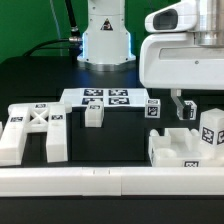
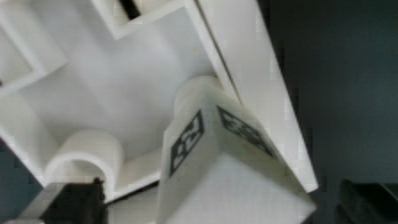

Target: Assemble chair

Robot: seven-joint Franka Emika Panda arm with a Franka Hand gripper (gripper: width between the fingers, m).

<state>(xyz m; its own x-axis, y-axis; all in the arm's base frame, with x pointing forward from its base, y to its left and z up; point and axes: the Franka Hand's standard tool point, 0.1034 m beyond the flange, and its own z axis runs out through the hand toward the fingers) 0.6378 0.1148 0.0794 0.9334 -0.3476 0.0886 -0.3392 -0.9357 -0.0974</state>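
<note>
A: While the gripper [image 1: 184, 115] is hanging wide open, gripping nothing, which step's running?
B: Probably placing. Seat block [image 1: 170, 150] is sitting just below it, frame [image 1: 38, 120] lying well apart. Next it's needing another piece grasped.

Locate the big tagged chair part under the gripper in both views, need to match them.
Exterior view: chair part on the exterior view's right, just behind the border rail, beneath the gripper.
Wrist view: chair part fills the middle of the picture, its tag facing the camera.
Shared landmark: the open gripper, right over the part in both.
</note>
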